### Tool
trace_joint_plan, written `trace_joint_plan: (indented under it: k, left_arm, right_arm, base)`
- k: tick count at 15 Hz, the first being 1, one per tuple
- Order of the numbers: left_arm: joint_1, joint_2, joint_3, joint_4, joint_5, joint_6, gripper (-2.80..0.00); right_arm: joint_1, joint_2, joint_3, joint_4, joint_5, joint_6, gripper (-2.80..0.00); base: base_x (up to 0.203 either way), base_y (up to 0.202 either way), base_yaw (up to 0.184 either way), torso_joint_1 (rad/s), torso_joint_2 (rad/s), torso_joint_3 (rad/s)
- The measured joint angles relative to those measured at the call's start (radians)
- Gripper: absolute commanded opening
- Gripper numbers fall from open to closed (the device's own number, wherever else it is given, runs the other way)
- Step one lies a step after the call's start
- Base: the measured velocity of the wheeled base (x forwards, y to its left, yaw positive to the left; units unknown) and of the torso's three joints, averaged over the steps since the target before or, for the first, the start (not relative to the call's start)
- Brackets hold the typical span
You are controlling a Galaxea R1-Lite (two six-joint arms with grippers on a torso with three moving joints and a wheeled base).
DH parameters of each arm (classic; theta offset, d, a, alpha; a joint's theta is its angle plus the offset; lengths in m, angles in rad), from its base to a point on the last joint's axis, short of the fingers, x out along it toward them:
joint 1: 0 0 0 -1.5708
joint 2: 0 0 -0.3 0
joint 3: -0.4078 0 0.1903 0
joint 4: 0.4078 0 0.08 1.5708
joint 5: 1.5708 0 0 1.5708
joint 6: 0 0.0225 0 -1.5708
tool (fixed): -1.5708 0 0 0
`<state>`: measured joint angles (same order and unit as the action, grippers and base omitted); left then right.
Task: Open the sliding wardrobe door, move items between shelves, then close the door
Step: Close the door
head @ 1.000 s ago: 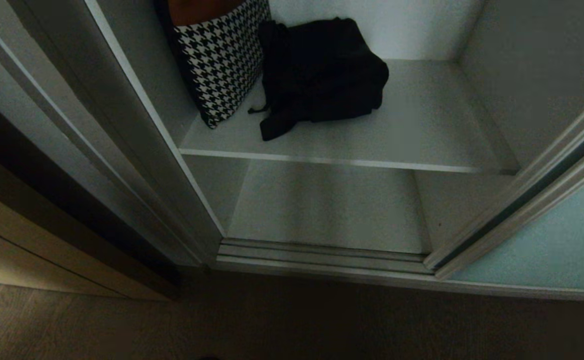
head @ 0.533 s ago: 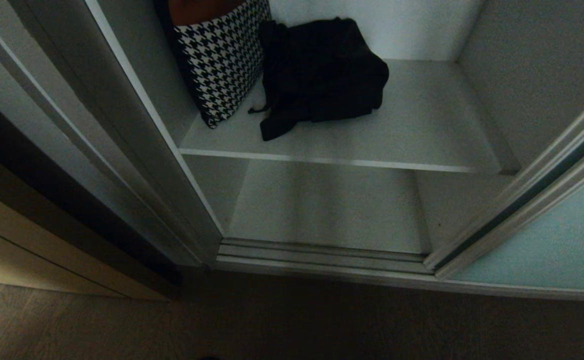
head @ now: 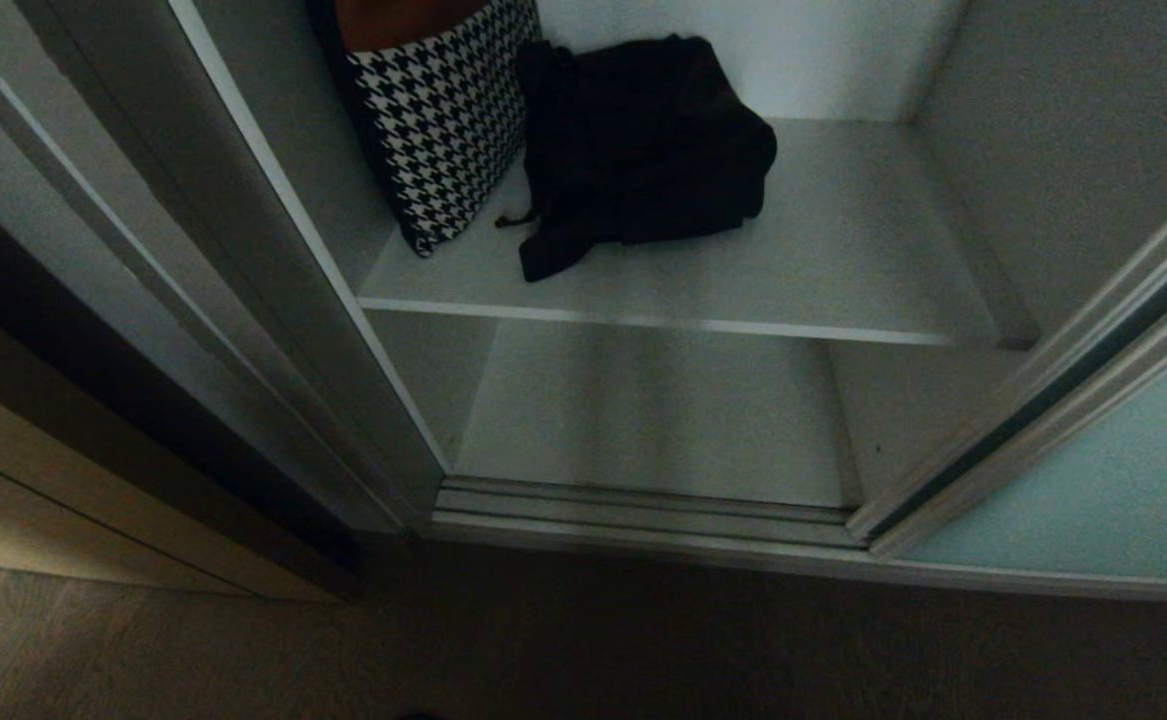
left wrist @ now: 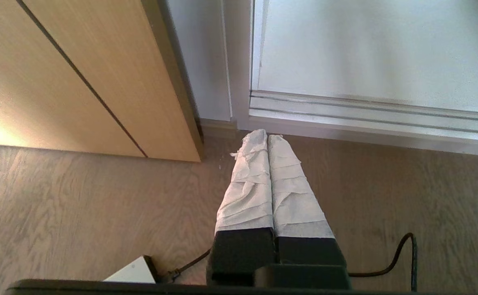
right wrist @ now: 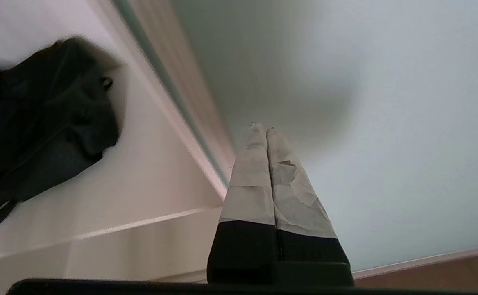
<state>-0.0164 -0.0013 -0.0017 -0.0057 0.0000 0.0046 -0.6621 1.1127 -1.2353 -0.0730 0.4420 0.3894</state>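
One black fabric bundle [head: 643, 150] lay toward the back-left corner of the upper shelf [head: 843, 270], touching a houndstooth cushion [head: 443, 130] on its left, a strap end trailing toward the shelf's front edge. It looked soft, light and floppy to me, so I judged a pinch into the bunched middle safer than the thin strap. Below, the lower shelf [head: 663, 410] ran out to the door track. The sliding wardrobe door [head: 1093, 500] stood open at the right. My right gripper [right wrist: 262, 130] hung before that glass, fingers pressed together, holding nothing. My left gripper [left wrist: 267, 137] was parked over the floor, likewise pressed together.
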Motion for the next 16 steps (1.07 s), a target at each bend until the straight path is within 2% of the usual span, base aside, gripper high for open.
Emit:
trace_joint_plan:
  k: [6, 16]
  left_arm:
    - [0.0, 0.0, 0.0, 0.0, 0.0, 0.0, -2.8]
    - [0.0, 0.0, 0.0, 0.0, 0.0, 0.0, -2.8]
  right_arm:
    - [0.047, 0.033, 0.0, -0.001, 0.002, -0.004, -2.8]
    - [0.048, 0.077, 0.023, -0.074, 0.0, -0.003, -2.8]
  base:
    - [0.0, 0.0, 0.0, 0.0, 0.0, 0.0]
    - [0.0, 0.0, 0.0, 0.0, 0.0, 0.0]
